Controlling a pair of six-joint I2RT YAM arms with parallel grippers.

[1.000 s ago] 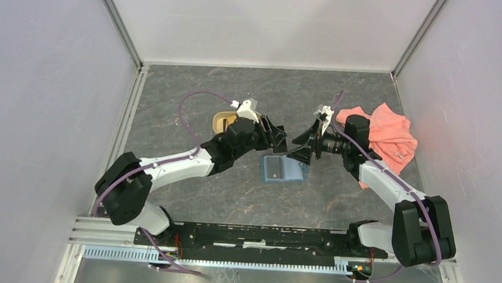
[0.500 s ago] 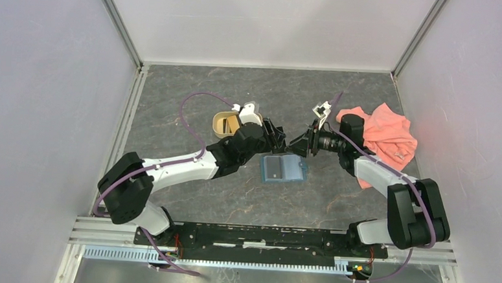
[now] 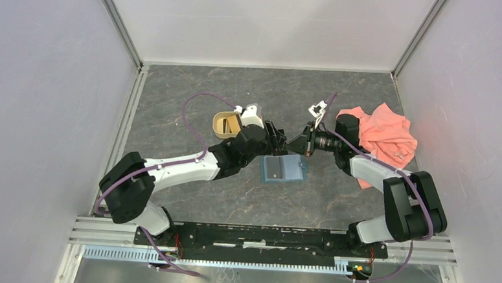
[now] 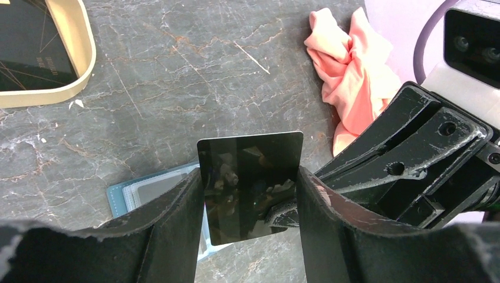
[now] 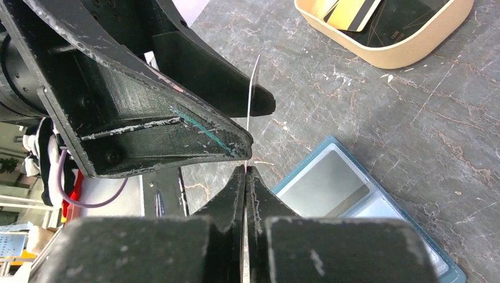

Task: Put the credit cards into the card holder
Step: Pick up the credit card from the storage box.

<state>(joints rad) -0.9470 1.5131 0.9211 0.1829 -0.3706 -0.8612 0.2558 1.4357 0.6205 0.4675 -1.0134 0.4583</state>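
The left gripper (image 3: 280, 138) clamps 1 black card (image 4: 250, 183) by its side edges. The right gripper (image 5: 245, 171) is pinched together on the same card.

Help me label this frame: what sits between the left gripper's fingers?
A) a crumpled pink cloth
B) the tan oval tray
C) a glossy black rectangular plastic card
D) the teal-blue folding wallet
C: the left wrist view shows the glossy black rectangular plastic card clamped by its side edges in the left gripper, with the right gripper pinching it too.
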